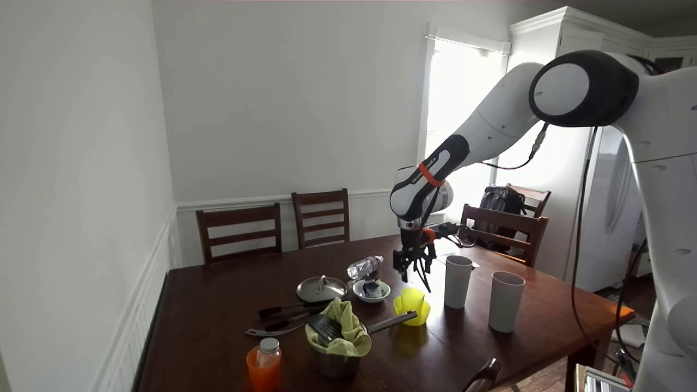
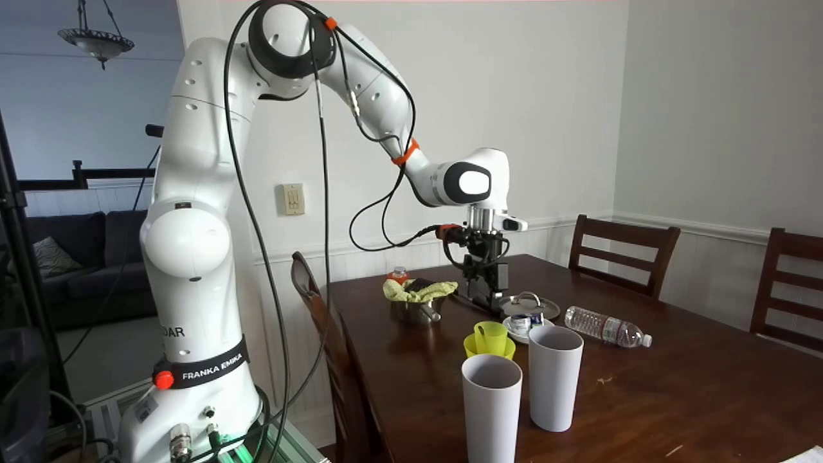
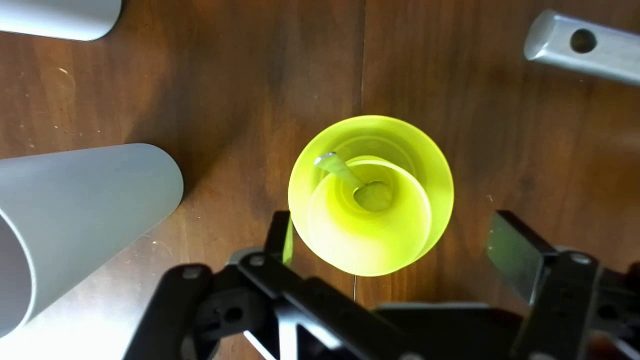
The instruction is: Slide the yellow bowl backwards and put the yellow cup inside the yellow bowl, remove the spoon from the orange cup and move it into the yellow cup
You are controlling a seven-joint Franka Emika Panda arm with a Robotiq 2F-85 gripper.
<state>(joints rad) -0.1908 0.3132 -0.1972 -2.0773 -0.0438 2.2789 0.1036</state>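
Marking, base collar [image 2: 200, 368] of the robot arm [image 2: 196, 247]: FRANKA EMIKA, white capitals on a black ground, in an exterior view. Marking, white lower column [image 2: 199, 308] above the collar: DAR, dark capitals at the visible edge; whether further letters precede them cannot be determined. Marking, forearm end [image 1: 444, 158] in an exterior view: FRAN and MIKA, separated by an orange band [image 1: 430, 175]. Label [image 2: 613, 329] on the clear bottle [image 2: 603, 325]: print too small to read. Packet [image 1: 372, 288] in the white dish [image 1: 358, 289]: markings not legible.

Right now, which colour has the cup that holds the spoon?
The cup is bright yellow, like the bowl around it; clearest in the wrist view.
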